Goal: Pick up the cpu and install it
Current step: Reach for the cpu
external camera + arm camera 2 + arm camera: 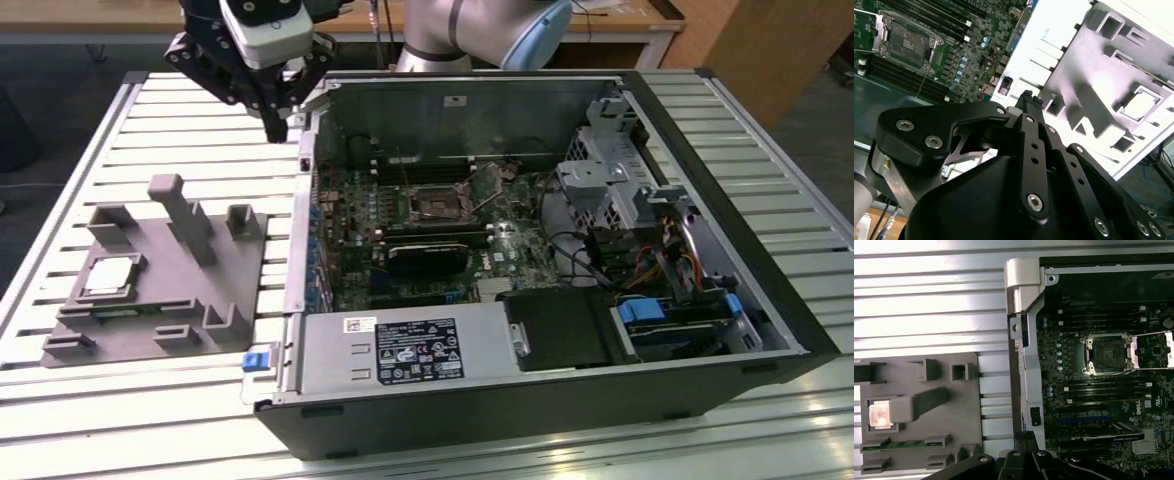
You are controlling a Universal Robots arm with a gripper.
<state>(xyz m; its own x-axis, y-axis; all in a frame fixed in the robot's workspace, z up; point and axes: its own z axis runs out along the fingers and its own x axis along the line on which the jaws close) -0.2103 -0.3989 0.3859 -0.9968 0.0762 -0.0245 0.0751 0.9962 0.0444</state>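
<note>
**State.** The gripper [276,128] has its fingers pressed together with nothing between them. It hangs over the table [160,150], just beside the case wall [304,200]. The cpu [111,277] lies flat in its pocket in the fixture [200,290], lower than the gripper and well apart from it, beyond the post [187,225]. The socket [437,205] lies on the gripper's opposite side, inside the case.

**Hazards (judged).**
- Fingers that meet the cpu while closed would strike its metal top instead of straddling it.
- The post stands just beside the cpu, so a skewed approach could foul it.
- The case wall stands between fixture and socket, so a low carry could clip it.
- A tilted or rotated cpu could damage the socket.

**Limits of view.**
- In the first wrist view the post covers one edge of the cpu [878,416] and glare washes its top, so no orientation mark can be made out.
- The socket contacts are too small to tell.
</note>
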